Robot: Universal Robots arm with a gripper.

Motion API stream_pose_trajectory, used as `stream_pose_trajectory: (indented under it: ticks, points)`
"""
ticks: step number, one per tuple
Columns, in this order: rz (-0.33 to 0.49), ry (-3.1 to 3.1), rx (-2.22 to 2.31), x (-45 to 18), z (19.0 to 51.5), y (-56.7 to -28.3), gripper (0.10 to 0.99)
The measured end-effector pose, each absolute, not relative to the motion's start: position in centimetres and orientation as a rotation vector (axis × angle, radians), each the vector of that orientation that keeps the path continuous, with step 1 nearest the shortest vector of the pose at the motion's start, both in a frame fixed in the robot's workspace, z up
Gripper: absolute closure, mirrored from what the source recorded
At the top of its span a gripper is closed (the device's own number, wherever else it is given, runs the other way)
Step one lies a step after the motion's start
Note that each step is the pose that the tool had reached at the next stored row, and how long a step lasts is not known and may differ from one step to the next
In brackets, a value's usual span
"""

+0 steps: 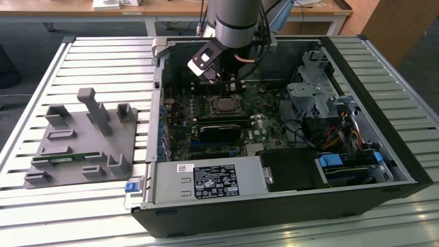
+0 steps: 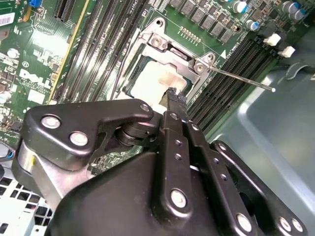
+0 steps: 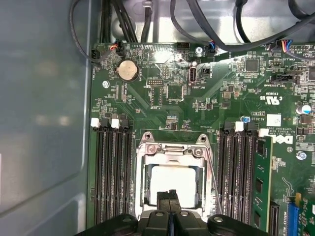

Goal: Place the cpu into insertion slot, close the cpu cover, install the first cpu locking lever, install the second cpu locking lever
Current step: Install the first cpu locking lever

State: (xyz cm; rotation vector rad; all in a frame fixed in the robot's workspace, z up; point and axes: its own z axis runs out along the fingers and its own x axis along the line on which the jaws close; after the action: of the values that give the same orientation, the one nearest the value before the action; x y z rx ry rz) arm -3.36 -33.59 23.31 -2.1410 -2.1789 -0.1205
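Note:
The cpu (image 3: 173, 178) lies in the insertion slot (image 1: 224, 105), its pale grey face (image 2: 147, 81) showing through the window of the cpu cover (image 3: 172, 150). The silvery cover (image 2: 179, 54) is folded down flat over it. A thin wire locking lever (image 2: 243, 79) sticks out free from one corner of the socket, and another wire lever (image 3: 212, 169) runs along the socket's side. My gripper (image 3: 170, 202) is shut with nothing in it. Its fingertips (image 2: 172, 97) hover just above the edge of the cpu's face. In the exterior view the gripper (image 1: 226, 82) hangs over the socket inside the open case.
Long black memory slots (image 3: 110, 172) flank the socket, and a green memory module (image 3: 261, 182) stands in one of them. A black card (image 1: 219, 128), a power supply (image 1: 205, 180) and a drive cage (image 1: 319, 92) crowd the case. A grey fixture tray (image 1: 82, 139) lies at the exterior view's left.

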Motion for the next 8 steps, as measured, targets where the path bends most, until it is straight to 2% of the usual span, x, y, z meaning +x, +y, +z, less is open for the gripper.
stream_pose_trajectory:
  ticks: [8]
  points:
    - [-0.121,-2.179,-2.141,-3.36,24.32,-33.59,0.980]
